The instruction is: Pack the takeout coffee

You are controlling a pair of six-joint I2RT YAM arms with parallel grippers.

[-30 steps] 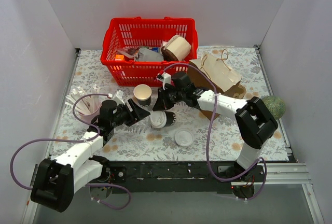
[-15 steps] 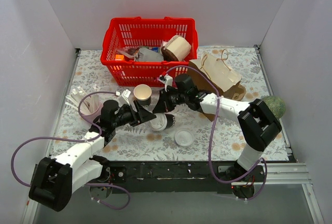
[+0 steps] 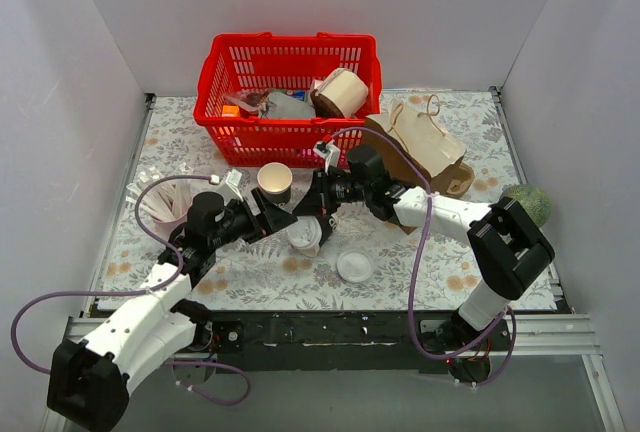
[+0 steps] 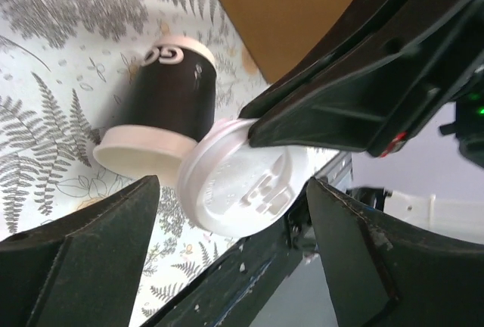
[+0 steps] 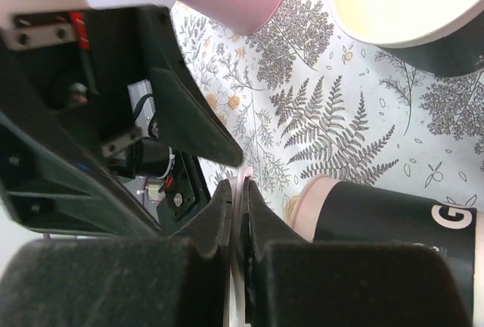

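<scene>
1. Left gripper [image 3: 282, 220] has risen a little near the middle of the desk over the last second. Right gripper [image 3: 318, 212] has come up over the same spot, and the white disc under it now faces up more.
2. Takeout coffee [image 4: 170, 96]: on its side at mid-desk, slightly toward the near edge, mouth toward the left arm. Not lifted.
3. Right jaws are pinched together on the edge of the coffee lid [image 4: 242, 187]. In the left wrist view the lid sits offset from the cup mouth, held clear of the rim. It looks fully off.
4. Left jaws are wide apart and empty, with the lid and cup mouth just ahead of them.
5. Progress: nothing packed yet. The paper bag [image 3: 425, 147] lies toward the far right corner and the red basket [image 3: 215, 82] sits at the far edge. This cup is in neither, and I can't tell which is the target.
6. Left to do, my read: reseat the lid, grip the cup body, lift, carry, set it in.
7. Don't mix up: the lidless cup [image 3: 274, 180] is just beyond the grippers, and the loose lid [image 3: 353, 267] is nearer the near edge.
</scene>
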